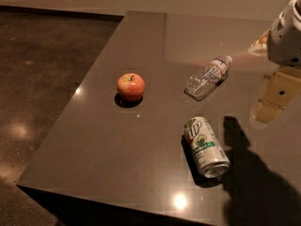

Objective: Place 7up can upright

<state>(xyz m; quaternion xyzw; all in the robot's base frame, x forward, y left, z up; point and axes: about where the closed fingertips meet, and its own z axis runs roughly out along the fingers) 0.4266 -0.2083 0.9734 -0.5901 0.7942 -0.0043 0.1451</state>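
Can of white-and-silver aluminium (205,146), green 7UP logo, lies sideways lower centre on the dark glossy tabletop (141,168); gripper (275,97) hangs at right edge, and it is wide open.

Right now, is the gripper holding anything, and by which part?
Nothing is held. The gripper hangs at the right edge of the view, apart from the 7up can, which lies on its side on the table.
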